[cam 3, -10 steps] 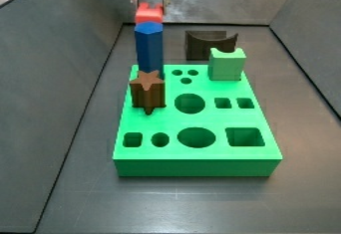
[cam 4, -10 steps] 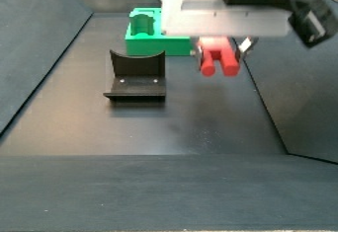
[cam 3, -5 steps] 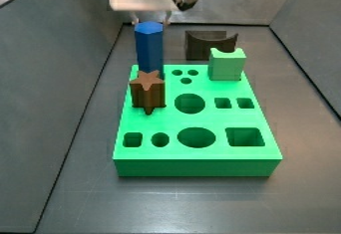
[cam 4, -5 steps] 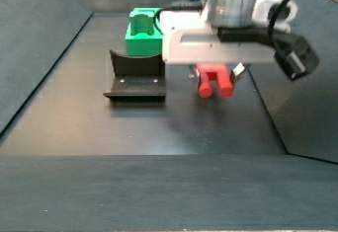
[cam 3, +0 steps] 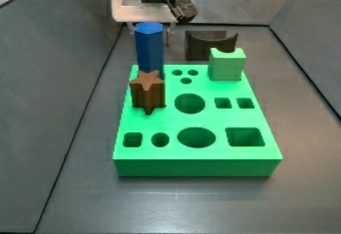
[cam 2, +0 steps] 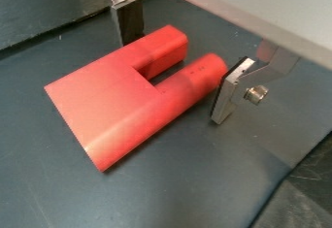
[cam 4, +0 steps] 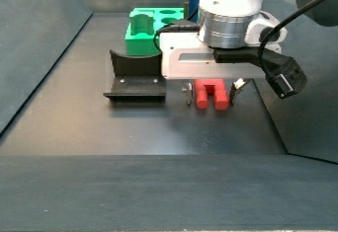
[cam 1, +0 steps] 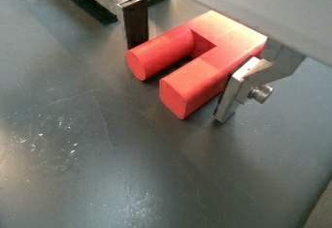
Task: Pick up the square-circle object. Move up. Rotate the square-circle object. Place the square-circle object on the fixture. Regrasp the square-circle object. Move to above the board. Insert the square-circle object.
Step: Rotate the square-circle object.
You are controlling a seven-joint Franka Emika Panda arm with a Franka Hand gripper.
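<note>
Here the square-circle object (cam 1: 195, 61) sits between the gripper (cam 1: 184, 46) fingers.

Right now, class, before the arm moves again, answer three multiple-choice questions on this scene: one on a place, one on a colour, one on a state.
1. Where is the red piece?
A. In a hole of the green board
B. Between the gripper's fingers, near the dark fixture
C. On top of the blue peg

2. What colour is the tallest peg on the board?
A. Yellow
B. White
C. Blue

3. How is the brown star peg?
A. Standing upright in the board
B. Lying on the floor
C. Held by the gripper

Answers:
1 B: the red piece sits between the fingers of the gripper, beside the fixture.
2 C: the blue peg towers over the board.
3 A: the star peg stands upright in the board.
</note>
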